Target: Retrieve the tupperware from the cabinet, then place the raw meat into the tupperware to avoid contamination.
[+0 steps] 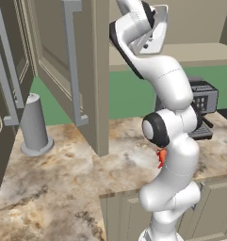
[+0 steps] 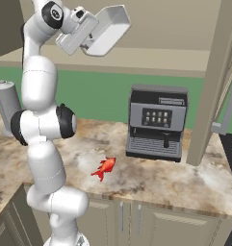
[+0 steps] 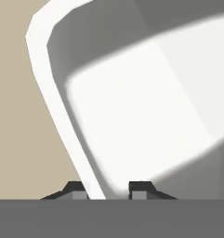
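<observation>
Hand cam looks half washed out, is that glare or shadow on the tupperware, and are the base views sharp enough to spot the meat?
Hand view: the tupperware has a bright patch on its floor, soft-edged grey shade around it. Right base view: raw meat crisp on the counter. Left base view: meat mostly behind the arm.

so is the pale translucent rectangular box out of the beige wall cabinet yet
Not yet. The pale translucent rectangular box hangs tilted in the gripper, its rim between the fingertips, above the shelf inside the beige wall cabinet.
</observation>
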